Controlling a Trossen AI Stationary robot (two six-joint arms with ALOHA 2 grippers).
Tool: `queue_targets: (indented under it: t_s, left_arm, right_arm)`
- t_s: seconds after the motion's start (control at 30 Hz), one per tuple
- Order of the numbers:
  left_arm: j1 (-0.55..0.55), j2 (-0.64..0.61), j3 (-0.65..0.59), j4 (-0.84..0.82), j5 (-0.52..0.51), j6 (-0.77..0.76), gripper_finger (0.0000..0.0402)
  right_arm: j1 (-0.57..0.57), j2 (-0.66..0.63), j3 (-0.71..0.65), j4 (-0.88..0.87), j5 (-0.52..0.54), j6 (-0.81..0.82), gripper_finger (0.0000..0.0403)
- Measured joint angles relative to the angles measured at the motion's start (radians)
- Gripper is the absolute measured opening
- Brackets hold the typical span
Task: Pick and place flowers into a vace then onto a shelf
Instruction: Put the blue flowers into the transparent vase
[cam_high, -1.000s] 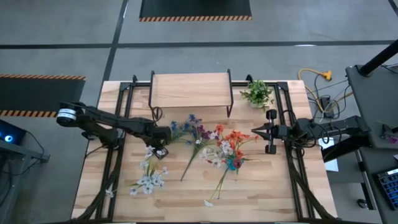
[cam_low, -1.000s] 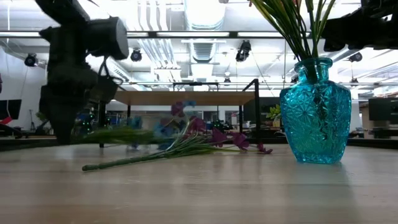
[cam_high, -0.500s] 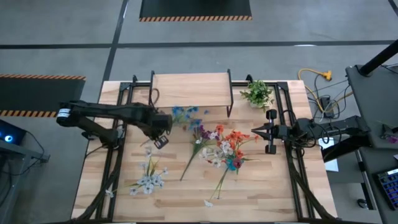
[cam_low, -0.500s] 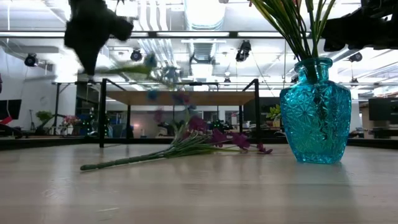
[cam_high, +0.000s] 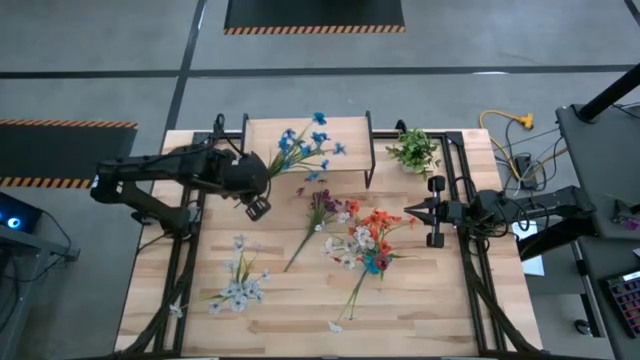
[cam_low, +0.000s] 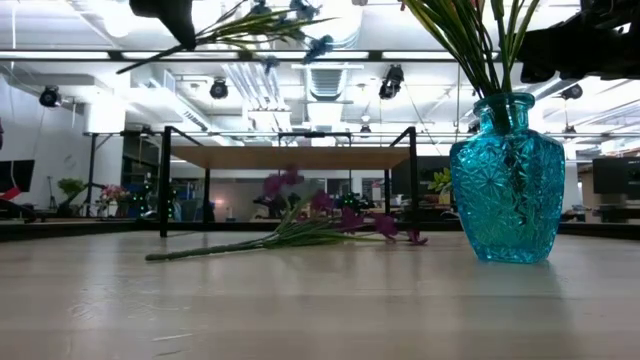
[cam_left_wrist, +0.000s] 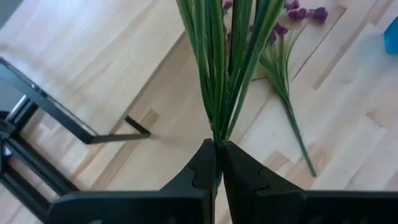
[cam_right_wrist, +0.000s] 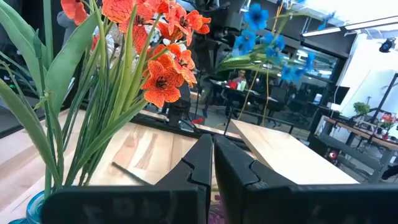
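From my remote station: a bushy green leafy plant (cam_high: 414, 151) sits at the far right corner of the light wood desk (cam_high: 300, 320). A yellow cable (cam_high: 505, 122) coils on the grey floor (cam_high: 450, 45) beyond, near a dark desk at the right.

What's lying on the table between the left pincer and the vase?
In the high view, a purple-flowered stem lies on the table between the left pincer, which holds blue flowers, and the vase.
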Motion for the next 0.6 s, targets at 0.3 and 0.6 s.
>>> queue_targets:
  t_s: [0.3, 0.6]
  left_arm:
    - [-0.093, -0.010, -0.005, 0.164, -0.066, 0.090, 0.0000]
    - [-0.382, -0.052, -0.027, 0.291, -0.438, 0.067, 0.0000]
  right_arm:
    - [0.000, 0.000, 0.000, 0.000, 0.000, 0.000, 0.0009]
    - [0.000, 0.000, 0.000, -0.001, 0.000, 0.000, 0.0008]
